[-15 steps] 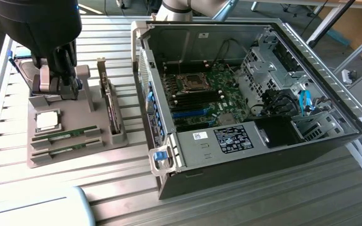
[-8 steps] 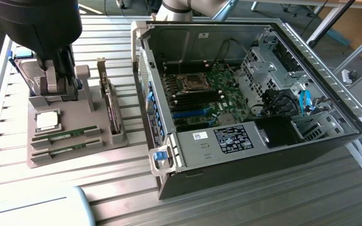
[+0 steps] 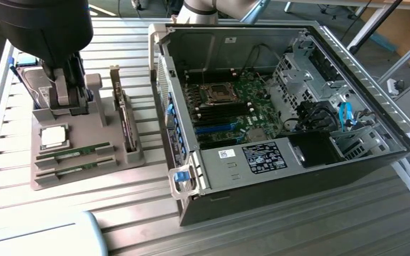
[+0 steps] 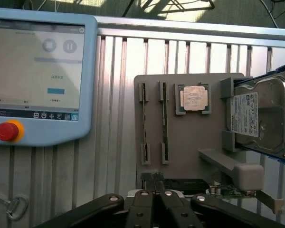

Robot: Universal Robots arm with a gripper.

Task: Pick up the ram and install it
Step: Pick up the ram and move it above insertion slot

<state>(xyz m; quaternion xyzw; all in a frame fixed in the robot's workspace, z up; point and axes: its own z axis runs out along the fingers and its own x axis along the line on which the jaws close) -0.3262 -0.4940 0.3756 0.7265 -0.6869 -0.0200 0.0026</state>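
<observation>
Two rams, thin green sticks, stand on edge in the slots of a grey holder [image 3: 84,184]: one ram [image 3: 73,153] and a second ram [image 3: 72,171] beside it. The wrist view shows them edge-on as the first ram [image 4: 144,122] and the second ram [image 4: 164,122]. My gripper [image 3: 68,108] hangs over the far end of the holder, apart from both sticks. In the wrist view my gripper [image 4: 154,179] has its fingers pressed together, shut, with nothing between them. The open computer case [image 3: 212,186] lies at the exterior view's right, its motherboard [image 3: 226,106] showing black memory slots.
On the holder also sit a silver processor chip [image 3: 54,137], an upright expansion card [image 3: 124,120] and a hard drive [image 4: 263,118]. A teach pendant [image 4: 35,71] with a red stop button lies on the ribbed metal table [image 3: 298,229].
</observation>
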